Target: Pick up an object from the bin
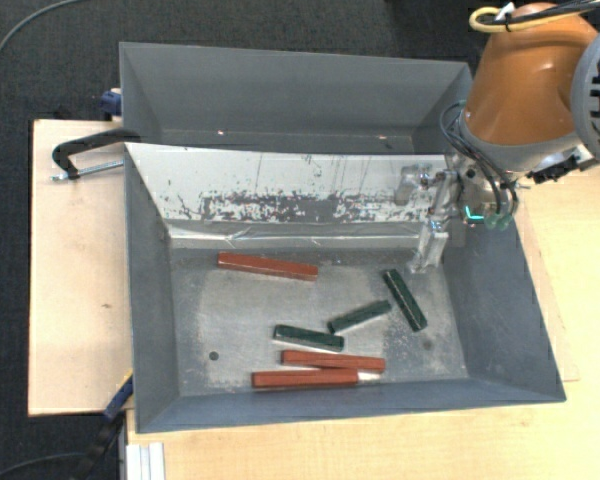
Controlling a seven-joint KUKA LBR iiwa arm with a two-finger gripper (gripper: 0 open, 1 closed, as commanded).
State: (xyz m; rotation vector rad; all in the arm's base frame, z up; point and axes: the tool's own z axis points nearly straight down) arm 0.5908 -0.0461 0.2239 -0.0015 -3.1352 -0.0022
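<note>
1. The grey bin [180, 298] holds loose red-brown bars [268, 266] and green ones.
2. My pincer [428, 253] hangs at its back right; apart or together, I cannot tell.
3. A dark green bar [405, 300] lies on the bin floor just beside the pincer.

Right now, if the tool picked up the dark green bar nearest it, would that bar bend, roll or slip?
The dark green bar looks straight and flat-sided, so it is probably stiff and unlikely to roll. It is slim, so likely light. Lying flat on the bin floor, it may slide if pushed, into the neighbouring green bar.
</note>
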